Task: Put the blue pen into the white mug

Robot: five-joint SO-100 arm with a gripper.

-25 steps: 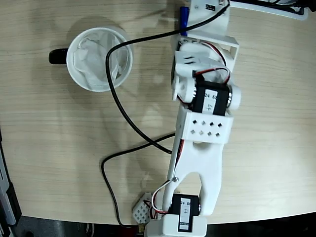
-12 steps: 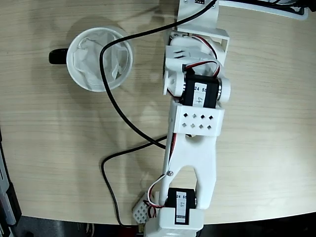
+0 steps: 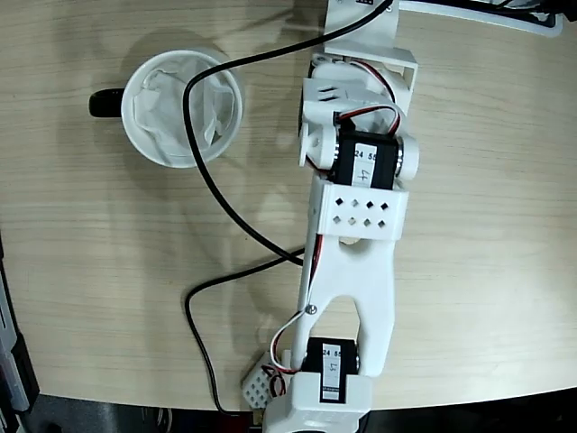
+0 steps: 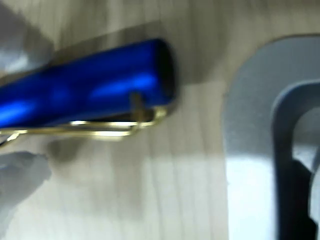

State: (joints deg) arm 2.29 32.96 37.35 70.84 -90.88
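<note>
One arm stretched across table [image 3: 108,271]; pincer [image 4: 15,100] closing on blue pen [image 4: 85,90]

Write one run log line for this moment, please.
stage: at pen, top of fixed view | pen: between fingers, over table, grip unclear | mug: upright, paper-lined, no pen inside | cable: crosses mug

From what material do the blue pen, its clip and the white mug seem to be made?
The blue pen: probably lacquered metal or glossy plastic; its barrel carries bright streaks of reflected light. Its clip: apparently polished metal, thin and shiny with a yellowish gleam. The white mug: perhaps ceramic or plastic, plain white with a smooth rim and a black handle; crumpled paper lines its inside. The pictures do not settle it.
</note>
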